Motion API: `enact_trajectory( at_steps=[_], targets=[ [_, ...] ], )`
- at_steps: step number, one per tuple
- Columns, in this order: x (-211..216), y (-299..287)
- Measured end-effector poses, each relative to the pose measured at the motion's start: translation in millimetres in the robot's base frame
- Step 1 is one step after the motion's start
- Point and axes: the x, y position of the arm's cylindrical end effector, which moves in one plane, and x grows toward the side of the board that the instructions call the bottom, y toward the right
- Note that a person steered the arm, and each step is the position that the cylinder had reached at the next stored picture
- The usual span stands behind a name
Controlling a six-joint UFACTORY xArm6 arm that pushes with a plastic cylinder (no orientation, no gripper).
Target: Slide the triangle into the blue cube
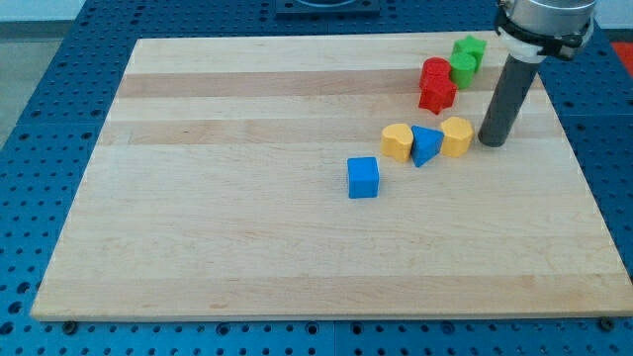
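Note:
A blue triangle (425,145) lies right of the board's centre, wedged between two yellow blocks. A blue cube (363,177) sits a short way to its lower left, apart from it. My tip (492,141) rests on the board just right of the right yellow block (457,135), close to it, and so to the right of the triangle. The left yellow block (397,141) touches the triangle's left side.
Two red blocks (436,83) sit close together above the yellow ones. Two green blocks (467,56) sit near the board's top edge, right of the red ones. The wooden board (218,198) lies on a blue perforated table.

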Motion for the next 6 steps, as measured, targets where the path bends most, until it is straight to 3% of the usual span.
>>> enact_trajectory(
  at_steps=[6],
  targets=[
    [20.2, -92.0]
  ],
)
